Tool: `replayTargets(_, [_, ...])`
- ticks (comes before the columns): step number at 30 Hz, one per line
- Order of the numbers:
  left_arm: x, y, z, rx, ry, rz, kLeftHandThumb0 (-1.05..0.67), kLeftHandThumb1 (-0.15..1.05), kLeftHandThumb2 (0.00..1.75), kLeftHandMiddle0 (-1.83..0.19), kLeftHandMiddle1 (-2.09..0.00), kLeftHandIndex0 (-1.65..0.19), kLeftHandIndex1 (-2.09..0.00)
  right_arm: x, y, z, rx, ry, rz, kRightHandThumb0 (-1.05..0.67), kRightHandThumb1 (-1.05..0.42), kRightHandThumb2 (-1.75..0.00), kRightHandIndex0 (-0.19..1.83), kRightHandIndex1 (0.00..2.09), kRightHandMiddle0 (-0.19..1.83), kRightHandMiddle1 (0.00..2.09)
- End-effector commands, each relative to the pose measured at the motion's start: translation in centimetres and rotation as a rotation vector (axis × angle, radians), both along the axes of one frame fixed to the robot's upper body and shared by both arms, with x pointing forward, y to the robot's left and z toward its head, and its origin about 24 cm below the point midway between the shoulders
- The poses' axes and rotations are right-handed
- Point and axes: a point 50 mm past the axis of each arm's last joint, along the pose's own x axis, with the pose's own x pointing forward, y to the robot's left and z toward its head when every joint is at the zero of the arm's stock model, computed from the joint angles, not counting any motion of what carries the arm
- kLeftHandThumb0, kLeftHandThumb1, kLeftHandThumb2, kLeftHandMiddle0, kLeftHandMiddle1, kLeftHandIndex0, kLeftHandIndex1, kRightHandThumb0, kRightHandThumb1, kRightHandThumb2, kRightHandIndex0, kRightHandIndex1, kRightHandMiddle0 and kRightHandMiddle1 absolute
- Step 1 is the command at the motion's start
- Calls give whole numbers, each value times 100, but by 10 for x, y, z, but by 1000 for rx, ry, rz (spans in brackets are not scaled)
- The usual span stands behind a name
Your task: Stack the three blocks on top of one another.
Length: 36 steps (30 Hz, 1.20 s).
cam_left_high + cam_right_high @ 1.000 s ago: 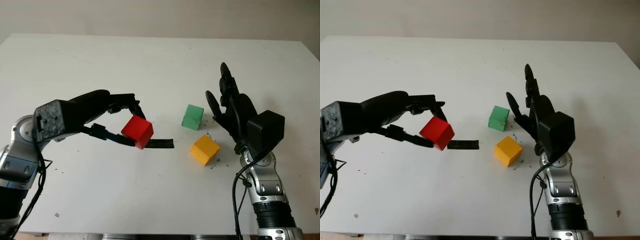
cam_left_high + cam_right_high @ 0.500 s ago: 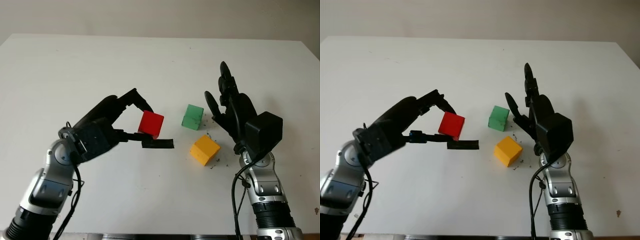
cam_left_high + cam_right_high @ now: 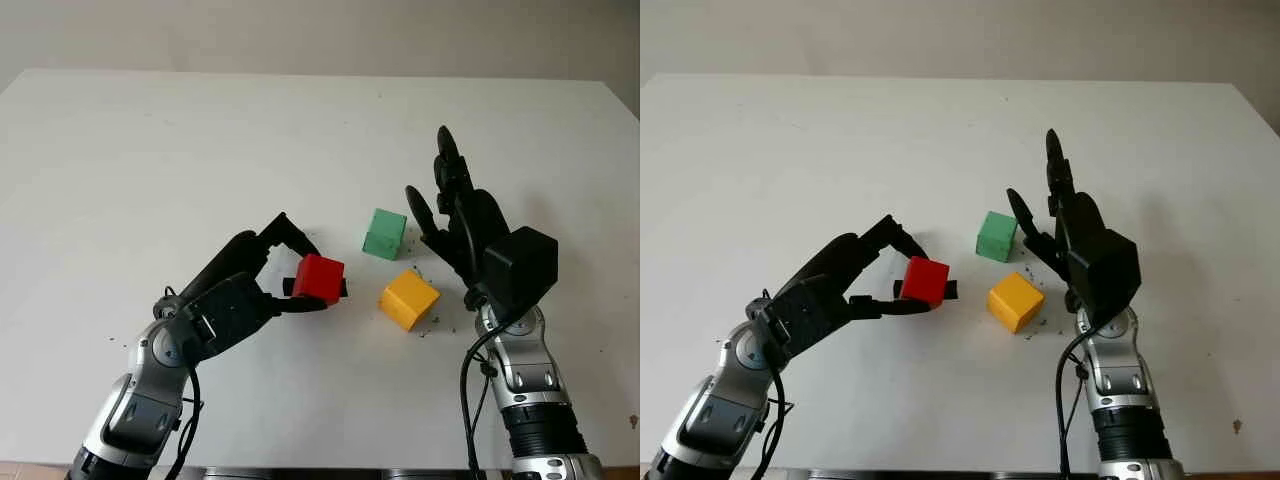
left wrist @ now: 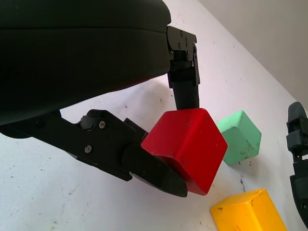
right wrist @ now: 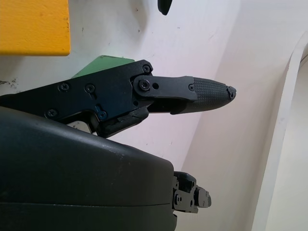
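Note:
My left hand is shut on the red block, holding it just above the table over a strip of black tape. The same red block sits pinched between the fingers in the left wrist view. To its right lies the yellow block, and behind that the green block. My right hand is open and raised right of the green and yellow blocks, touching neither. The yellow block and a corner of the green block appear beside its fingers.
The white table stretches wide to the left and back. Its front edge runs close below the arms. Small dark specks lie around the yellow block.
The left hand has carried the red block to the right and lower, so that it now hangs over the black tape, close to the yellow block. The right hand has hardly moved.

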Motion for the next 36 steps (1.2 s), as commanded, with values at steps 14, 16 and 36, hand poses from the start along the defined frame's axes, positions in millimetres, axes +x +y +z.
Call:
replayTargets(14, [7,-1,-18,1,-51,81,-32,105,16,-9,-6,-5,-197,1,0,5,20,-13,8,-71,-105,-40,-11,5,-8,5])
replayTargets(16, [9,0,-19,2,-50,87,-32,105,16,-9,-6,-4,-199,1,0,5,20,-12,8,-71,-105,-40,-11,5,-8,5])
replayTargets(36, [11,1,-19,65,-29,31,-37,104,5,0,-4,-9,-118,-1,-3,3,37,-15,24,-71,-105,-39,-14,5,-10,5])
